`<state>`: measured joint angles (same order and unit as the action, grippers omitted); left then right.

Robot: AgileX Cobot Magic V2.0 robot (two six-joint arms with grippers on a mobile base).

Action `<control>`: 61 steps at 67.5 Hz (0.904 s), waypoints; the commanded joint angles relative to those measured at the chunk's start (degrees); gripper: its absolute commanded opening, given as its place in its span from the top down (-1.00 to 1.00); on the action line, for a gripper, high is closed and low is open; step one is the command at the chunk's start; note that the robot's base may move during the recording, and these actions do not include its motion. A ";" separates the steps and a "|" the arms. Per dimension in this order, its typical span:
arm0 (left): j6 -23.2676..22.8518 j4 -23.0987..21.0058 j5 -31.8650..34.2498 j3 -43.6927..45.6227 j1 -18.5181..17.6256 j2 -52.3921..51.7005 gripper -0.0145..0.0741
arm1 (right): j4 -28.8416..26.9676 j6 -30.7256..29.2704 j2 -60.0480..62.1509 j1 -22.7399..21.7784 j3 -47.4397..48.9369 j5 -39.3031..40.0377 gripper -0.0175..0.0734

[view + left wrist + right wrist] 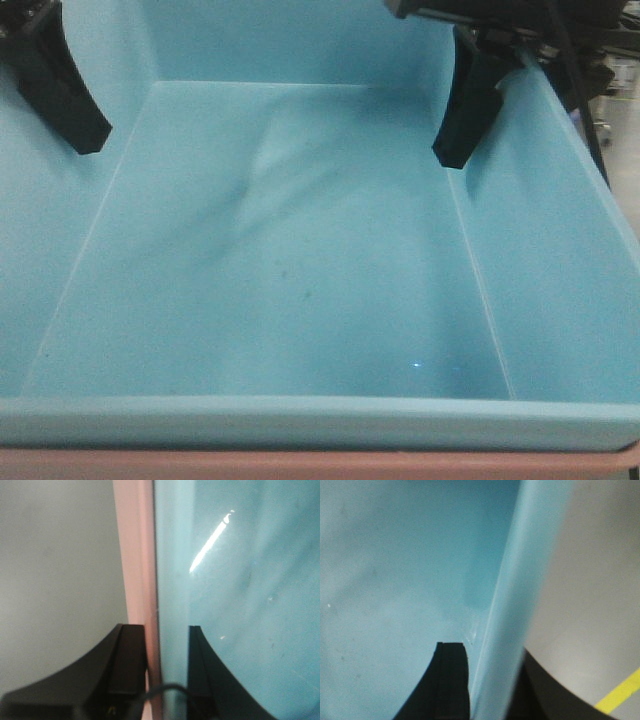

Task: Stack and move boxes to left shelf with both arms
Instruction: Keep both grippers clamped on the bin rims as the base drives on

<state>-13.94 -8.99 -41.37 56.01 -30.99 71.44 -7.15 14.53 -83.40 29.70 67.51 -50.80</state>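
The light sky-blue bin (290, 260) fills the front view, nested in the salmon-pink bin, whose rim (300, 465) shows along the bottom edge. My left gripper (167, 645) is shut on the left walls of both bins: one finger (127, 655) outside the pink wall (137, 555), one finger (200, 660) inside the blue bin (240, 580). Its inner finger (60, 85) shows at top left of the front view. My right gripper (492, 665) is shut on the blue bin's right wall (520, 580), inner finger (468, 105) inside. The left shelf is out of view.
Grey floor (55, 570) lies beyond the bins on the left. On the right there is grey floor (600, 580) with a yellow line (620, 692). Some equipment shows at the far right edge (612, 95).
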 commanded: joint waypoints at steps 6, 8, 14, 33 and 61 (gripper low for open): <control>1.39 -2.15 3.95 2.32 -0.55 -2.11 0.68 | 1.11 -1.63 2.03 -0.57 1.80 3.99 0.49; 1.39 -2.15 3.95 2.32 -0.55 -2.11 0.68 | 1.11 -1.63 2.03 -0.57 1.80 3.99 0.49; 1.39 -2.36 3.95 2.32 -0.55 -2.11 0.68 | 1.11 -1.63 2.03 -0.57 1.80 3.98 0.49; 1.39 -2.36 4.06 2.32 -0.55 -2.11 0.68 | 1.11 -1.63 1.96 -0.57 1.80 4.07 0.49; 1.39 -2.64 4.06 2.32 -0.55 -2.11 0.68 | 1.11 -1.63 1.96 -0.57 1.80 4.12 0.49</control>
<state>-13.84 -9.12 -41.37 56.01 -30.99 71.44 -7.02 14.53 -83.53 29.70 67.51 -50.80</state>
